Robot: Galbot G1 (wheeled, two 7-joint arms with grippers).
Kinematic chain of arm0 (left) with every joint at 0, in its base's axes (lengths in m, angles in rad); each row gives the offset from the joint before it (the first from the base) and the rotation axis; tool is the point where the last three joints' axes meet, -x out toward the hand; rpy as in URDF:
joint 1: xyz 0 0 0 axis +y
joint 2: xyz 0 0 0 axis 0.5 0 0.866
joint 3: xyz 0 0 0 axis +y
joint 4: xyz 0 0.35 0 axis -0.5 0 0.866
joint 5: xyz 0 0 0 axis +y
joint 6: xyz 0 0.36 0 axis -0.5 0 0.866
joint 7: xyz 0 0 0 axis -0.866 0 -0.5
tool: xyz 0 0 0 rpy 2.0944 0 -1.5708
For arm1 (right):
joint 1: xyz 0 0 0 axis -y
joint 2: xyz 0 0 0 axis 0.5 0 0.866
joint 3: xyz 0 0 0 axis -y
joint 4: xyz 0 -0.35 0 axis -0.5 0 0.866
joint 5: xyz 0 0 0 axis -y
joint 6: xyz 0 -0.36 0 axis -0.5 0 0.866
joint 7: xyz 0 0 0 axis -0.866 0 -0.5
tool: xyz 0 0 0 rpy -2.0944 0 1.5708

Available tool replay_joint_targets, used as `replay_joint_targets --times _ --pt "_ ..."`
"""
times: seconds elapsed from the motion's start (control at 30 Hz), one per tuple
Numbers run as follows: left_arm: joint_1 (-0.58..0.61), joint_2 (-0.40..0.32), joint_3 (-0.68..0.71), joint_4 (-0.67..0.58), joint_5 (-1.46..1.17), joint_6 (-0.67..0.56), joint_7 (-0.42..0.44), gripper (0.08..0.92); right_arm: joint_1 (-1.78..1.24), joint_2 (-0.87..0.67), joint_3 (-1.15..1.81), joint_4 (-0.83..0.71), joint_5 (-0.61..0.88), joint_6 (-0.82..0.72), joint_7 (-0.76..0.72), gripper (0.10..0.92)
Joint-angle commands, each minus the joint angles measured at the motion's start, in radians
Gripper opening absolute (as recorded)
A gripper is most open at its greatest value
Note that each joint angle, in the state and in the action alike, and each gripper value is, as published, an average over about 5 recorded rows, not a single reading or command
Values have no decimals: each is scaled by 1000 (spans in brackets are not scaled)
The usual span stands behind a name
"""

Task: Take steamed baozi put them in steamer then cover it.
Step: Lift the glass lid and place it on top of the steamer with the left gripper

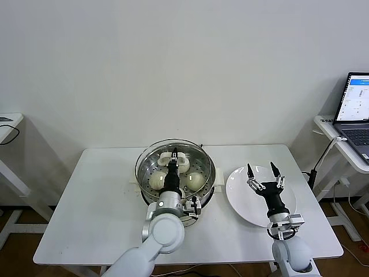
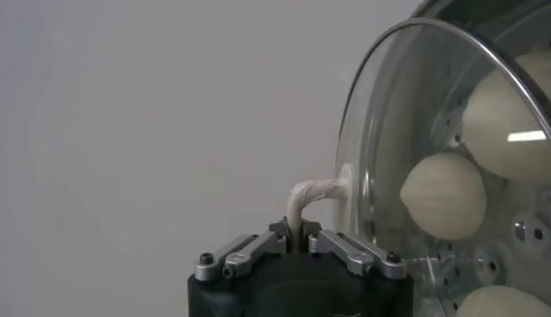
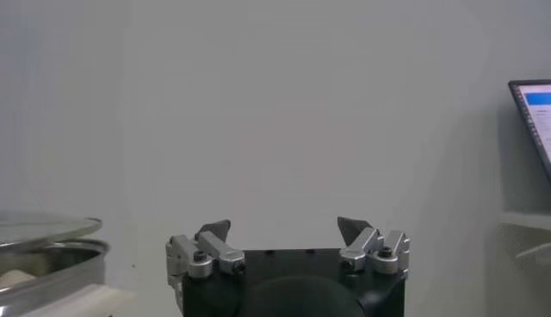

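Overhead, the left gripper (image 1: 173,157) is clamped tight on the white handle (image 2: 312,195) of the glass lid (image 1: 147,154), held over the steamer (image 1: 210,183) at mid-table; three baozi (image 1: 195,181) show there through the glass. The left wrist view shows the handle pinched between its fingers. Rightward, one white plate (image 1: 242,202) lies under the right gripper (image 1: 262,169), jaws spread wide, holding nothing.
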Motion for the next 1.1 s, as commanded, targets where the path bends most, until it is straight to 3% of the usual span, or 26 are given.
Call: replay_joint_targets --times 0.03,1.1 --pt "20 -23 -7 9 32 46 -2 188 1 -1 -2 -4 0 1 -1 823" --pt "49 -78 -7 22 69 23 -18 188 9 8 -15 -35 -14 6 -16 823"
